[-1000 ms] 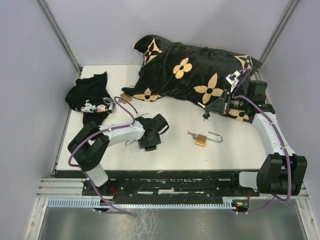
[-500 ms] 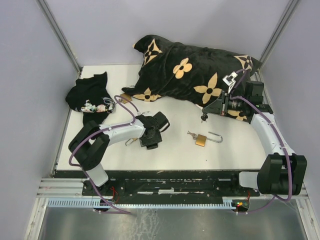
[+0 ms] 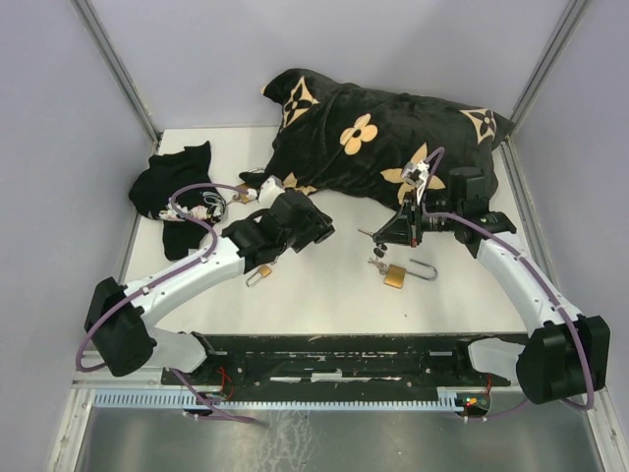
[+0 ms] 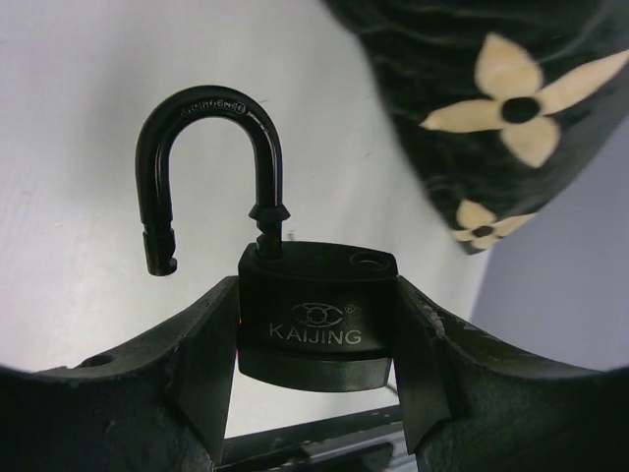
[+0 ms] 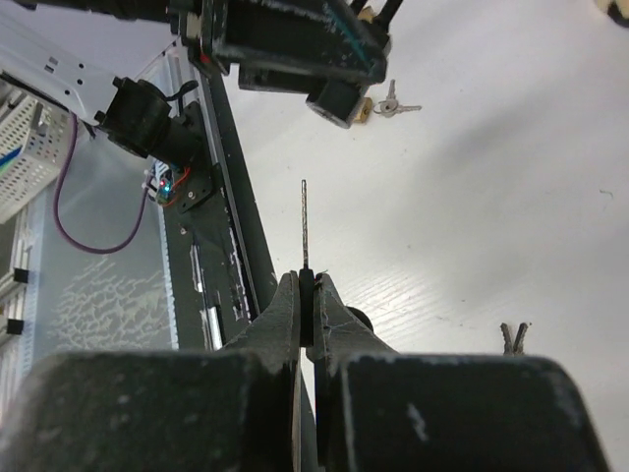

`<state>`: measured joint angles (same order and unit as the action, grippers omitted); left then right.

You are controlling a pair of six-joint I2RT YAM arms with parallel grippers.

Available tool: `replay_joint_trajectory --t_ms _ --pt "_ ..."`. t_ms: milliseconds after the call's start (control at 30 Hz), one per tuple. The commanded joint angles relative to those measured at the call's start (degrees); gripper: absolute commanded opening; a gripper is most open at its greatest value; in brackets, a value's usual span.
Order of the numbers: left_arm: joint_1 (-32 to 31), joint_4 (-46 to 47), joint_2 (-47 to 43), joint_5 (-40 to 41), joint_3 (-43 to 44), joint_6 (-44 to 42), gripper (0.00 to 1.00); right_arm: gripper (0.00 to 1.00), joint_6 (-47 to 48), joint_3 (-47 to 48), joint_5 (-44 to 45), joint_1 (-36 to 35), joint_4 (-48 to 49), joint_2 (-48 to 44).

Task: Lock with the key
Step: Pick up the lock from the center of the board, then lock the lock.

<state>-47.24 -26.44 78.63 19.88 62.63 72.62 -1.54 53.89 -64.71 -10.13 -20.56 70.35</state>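
white table point(image 3: 324, 305): boxed in by pale walls; a black flowered pillow point(image 3: 373, 138) lies along the far side, and a brass padlock point(image 3: 395, 276) lies open near the middle.
black padlock point(image 4: 314, 295): lifted off the table and clamped by its body in the left gripper point(image 4: 314, 349), with the shackle point(image 4: 206, 108) up and its free end swung clear of the body.
handling: probably solid metal, so heavy for its size, rigid and smooth-sided. it may twist under a push. best held by the narrow sides of the body, leaving the shackle and keyway free.
left gripper: jaws partway closed, pressing both sides of the body.
key point(image 5: 304, 226): thin, stiff and light. pinched at the head, blade edge-on and pointing outward.
right gripper point(image 5: 307, 287): fully closed on the key, hovering near the brass padlock and apart from the black padlock.
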Motion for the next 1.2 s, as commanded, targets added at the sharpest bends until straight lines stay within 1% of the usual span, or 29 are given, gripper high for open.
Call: replay_joint_trajectory --t_ms 0,67,200,333,500,633,1167 --pt "0.51 12.36 -3.85 2.14 4.42 7.28 0.03 0.02 5.34 4.58 2.37 -2.52 -1.31 -3.87" --pt "0.49 13.98 -4.46 1.47 5.30 8.88 0.03 0.02 6.96 6.29 3.53 -4.04 -3.70 -4.17" --pt "0.52 17.96 -4.98 -0.69 5.40 11.82 0.03 0.02 10.01 8.46 10.00 -9.10 -8.24 -4.08" --pt "0.19 19.78 -4.79 -2.11 5.11 13.96 0.03 0.02 10.07 9.21 15.39 -12.23 -8.54 -3.36" --pt "-0.93 21.49 -4.74 -2.53 4.26 15.26 0.03 0.02 8.16 9.24 20.51 -13.06 -6.27 -1.81" --pt "-1.42 21.51 -4.99 -2.20 3.64 15.58 0.03 0.02 6.90 10.42 21.78 -13.08 -5.42 -0.75" --pt "-2.14 21.00 -5.94 -0.72 1.41 16.24 0.03 0.02 2.92 12.58 20.33 -13.21 -3.34 0.16"
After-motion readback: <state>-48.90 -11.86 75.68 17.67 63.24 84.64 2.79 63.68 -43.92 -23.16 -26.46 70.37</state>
